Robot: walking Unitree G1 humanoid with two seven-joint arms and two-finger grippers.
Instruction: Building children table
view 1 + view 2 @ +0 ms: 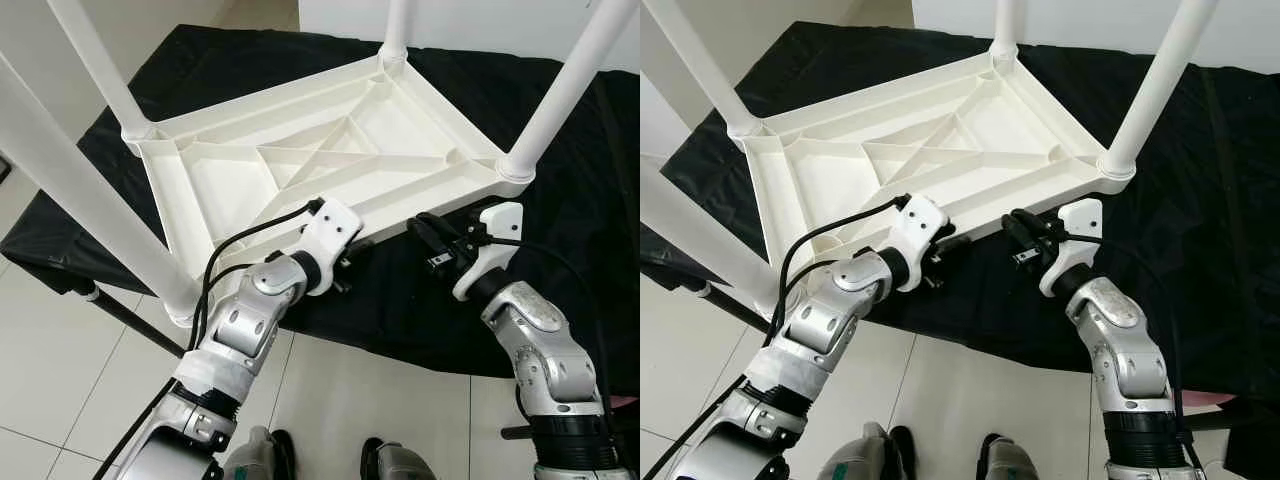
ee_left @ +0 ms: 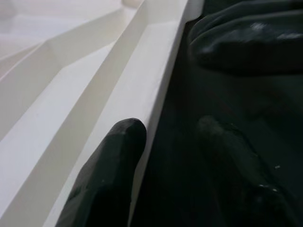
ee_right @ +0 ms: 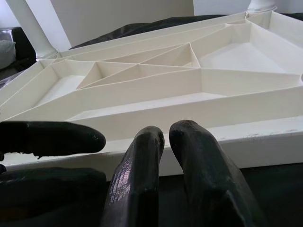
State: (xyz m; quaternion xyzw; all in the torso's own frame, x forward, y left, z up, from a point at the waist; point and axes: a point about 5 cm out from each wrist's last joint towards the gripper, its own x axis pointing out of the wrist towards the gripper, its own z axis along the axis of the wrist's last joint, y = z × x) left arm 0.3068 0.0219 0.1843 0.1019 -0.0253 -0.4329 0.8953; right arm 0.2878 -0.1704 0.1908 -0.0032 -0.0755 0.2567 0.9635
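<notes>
Black fingers of the left gripper (image 1: 350, 268) straddle the near rim of the upturned white table (image 1: 330, 150), one finger (image 2: 111, 175) inside. The right gripper (image 1: 432, 240), fingers together, rests just beside that rim. Four legs (image 1: 560, 95) stand fitted; judged next: lifting and flipping it off the black cloth (image 1: 400, 310). No containers.

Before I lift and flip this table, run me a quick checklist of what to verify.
1. Four legs seated in the table corners: ok, all upright.
2. left gripper at the near edge: ok; one finger lies on the rim.
3. Left grip closed on rim: cannot tell.
4. right gripper holding: not ok; fingers together, short of the rim.
5. black cloth spread under the table: ok.
</notes>
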